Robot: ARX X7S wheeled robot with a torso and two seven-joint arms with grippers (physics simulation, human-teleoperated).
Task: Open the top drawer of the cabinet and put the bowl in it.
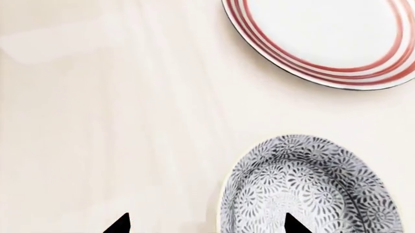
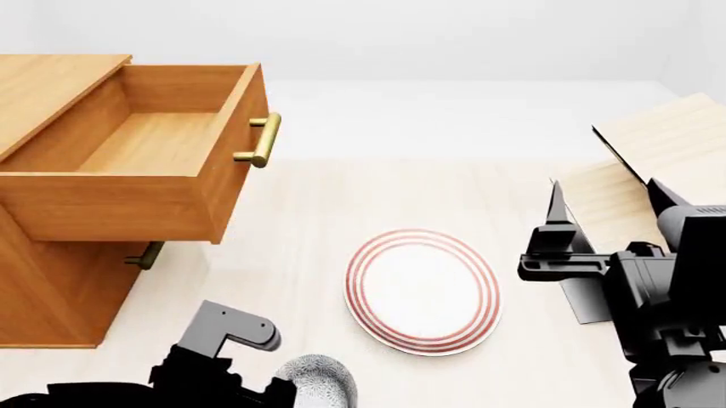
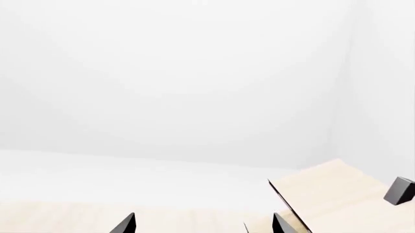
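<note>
Beneath the left pincer, whose two tips stand apart with one over the bare worktop and one over the bowl, the speckled bowl sits ungrasped, its rim between the tips. Beyond it lies the red-ringed plate. On the cabinet, the top drawer is already pulled out and holds nothing visible. Remaining, by judgement: gripping, lifting and placing the bowl inside. The right pincer is spread, holding nothing, raised well apart.

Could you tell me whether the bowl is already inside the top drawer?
No, the top drawer stands pulled open and bare inside, while the bowl is low beside the left gripper, near the plate.
</note>
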